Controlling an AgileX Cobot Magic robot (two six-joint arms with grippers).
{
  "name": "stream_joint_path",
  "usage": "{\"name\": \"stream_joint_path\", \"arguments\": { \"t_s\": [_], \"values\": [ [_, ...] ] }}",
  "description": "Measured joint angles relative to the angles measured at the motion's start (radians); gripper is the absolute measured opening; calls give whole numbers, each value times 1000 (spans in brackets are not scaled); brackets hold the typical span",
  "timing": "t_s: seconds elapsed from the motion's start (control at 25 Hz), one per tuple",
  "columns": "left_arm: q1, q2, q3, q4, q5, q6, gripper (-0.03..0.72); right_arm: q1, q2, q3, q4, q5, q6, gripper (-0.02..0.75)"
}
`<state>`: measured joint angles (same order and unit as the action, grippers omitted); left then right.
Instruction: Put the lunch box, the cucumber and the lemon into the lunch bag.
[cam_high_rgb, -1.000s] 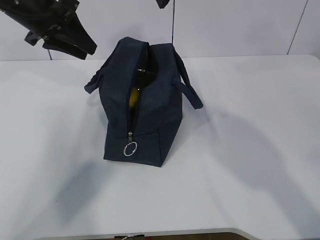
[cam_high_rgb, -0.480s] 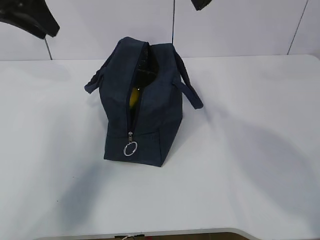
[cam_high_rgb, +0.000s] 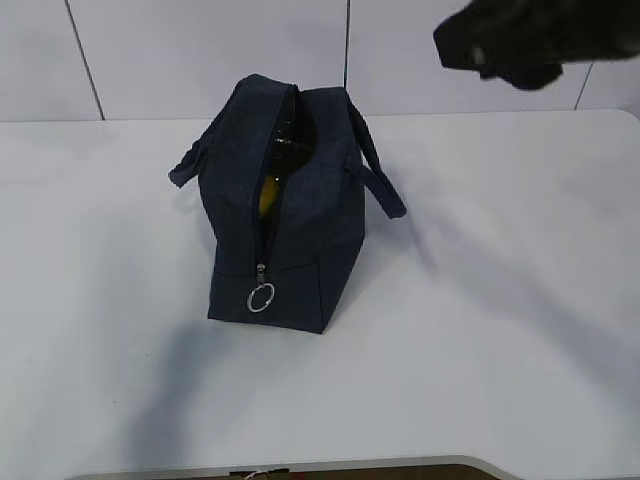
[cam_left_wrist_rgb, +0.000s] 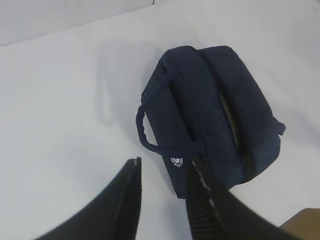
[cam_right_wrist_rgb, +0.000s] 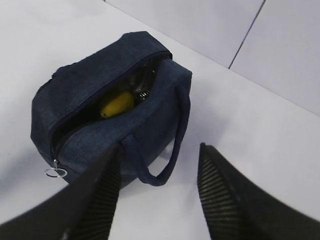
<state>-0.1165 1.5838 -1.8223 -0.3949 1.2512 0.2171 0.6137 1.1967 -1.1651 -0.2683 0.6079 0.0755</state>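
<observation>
Left arm has gone from the exterior view since a second ago; right arm now shows as a dark blur at top right, bag unmoved. Lunch bag (cam_high_rgb: 283, 215) stands upright mid-tabletop (cam_high_rgb: 500, 330), zipper open along the top, ring pull (cam_high_rgb: 261, 298) hanging at the near end. Lemon (cam_right_wrist_rgb: 117, 105) sits inside, seen through the slit; dark shiny shape beside it is likely the cucumber (cam_right_wrist_rgb: 141, 82). Lunch box not visible, presumably under them. Nothing loose on the tabletop, so loading looks done. Left gripper (cam_left_wrist_rgb: 165, 175) hangs above the bag, jaws parted, empty. Right gripper (cam_right_wrist_rgb: 157, 165) also high, jaws wide, empty. Both clear of the handles (cam_high_rgb: 382, 185), probably retreating
</observation>
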Motion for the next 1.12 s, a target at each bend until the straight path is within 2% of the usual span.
{"name": "stream_joint_path", "arguments": {
  "t_s": [0.24,0.4,0.6,0.92,1.04,1.12],
  "values": [
    [0,-110,2,2,2,0,219,0,-155,296,31,-318,5,407],
    [0,-198,97,2,2,0,219,0,-171,393,34,-435,61,407],
    [0,-333,298,6,2,0,219,0,-171,422,34,-498,100,407],
    [0,-583,551,21,4,0,219,0,-142,422,34,-553,104,407],
    [0,-665,617,32,4,0,219,0,-107,424,34,-567,117,407],
    [0,-719,641,36,5,0,219,0,-81,450,34,-631,130,407]
  ]
}}
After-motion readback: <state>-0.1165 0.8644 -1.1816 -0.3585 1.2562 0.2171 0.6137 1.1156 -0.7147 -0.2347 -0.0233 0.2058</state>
